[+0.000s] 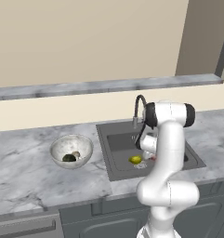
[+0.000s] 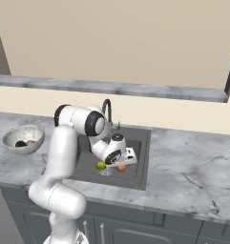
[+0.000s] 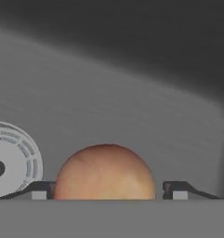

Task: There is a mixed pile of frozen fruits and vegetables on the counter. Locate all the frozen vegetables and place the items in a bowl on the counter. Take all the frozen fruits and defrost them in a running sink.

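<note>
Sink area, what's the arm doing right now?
The gripper is down in the sink, its fingertips either side of the reddish-orange fruit, beside the round drain; whether it grips is unclear. The yellow-green fruit already lies in the basin under the faucet. The tan mushroom piece and dark green vegetable sit in the speckled bowl on the counter.

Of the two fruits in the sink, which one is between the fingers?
The reddish-orange fruit sits between the fingers; the yellow-green fruit lies apart, near the drain.
</note>
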Controlling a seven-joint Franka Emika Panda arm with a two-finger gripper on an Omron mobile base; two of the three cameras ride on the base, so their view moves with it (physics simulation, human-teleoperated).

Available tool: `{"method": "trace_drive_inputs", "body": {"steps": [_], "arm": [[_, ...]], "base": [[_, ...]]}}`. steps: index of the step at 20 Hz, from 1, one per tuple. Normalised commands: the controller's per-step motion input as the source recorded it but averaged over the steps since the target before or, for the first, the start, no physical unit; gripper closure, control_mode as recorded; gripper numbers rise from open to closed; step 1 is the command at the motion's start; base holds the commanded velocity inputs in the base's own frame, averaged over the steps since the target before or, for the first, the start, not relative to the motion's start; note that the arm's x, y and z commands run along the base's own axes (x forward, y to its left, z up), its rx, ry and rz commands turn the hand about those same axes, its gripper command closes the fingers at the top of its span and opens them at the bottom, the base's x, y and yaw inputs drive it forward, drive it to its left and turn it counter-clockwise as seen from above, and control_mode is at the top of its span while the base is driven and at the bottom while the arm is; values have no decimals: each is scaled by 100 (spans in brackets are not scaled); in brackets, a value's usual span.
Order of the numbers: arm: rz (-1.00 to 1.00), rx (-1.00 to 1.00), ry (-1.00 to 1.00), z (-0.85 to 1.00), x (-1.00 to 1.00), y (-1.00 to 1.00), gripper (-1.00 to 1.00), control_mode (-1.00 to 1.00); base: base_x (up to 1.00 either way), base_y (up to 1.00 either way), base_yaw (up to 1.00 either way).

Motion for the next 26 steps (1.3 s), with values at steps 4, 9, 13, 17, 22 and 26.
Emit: {"method": "trace_drive_inputs", "body": {"steps": [4, 9, 13, 17, 22, 26], "arm": [[-4, 2, 3, 100, -20, 0, -100, -100], [-3, 10, 0, 100, -19, 0, -100, -100], [-6, 14, 0, 91, -37, -2, -100, -100], [-9, 11, 0, 92, -38, -10, -100, -100], [-4, 5, 3, 100, -44, -3, -100, -100], [0, 0, 0, 94, -51, 0, -100, -100]], "base": [[0, 0, 0], [0, 0, 0], [0, 0, 0], [0, 0, 0], [0, 0, 0], [0, 0, 0]]}}
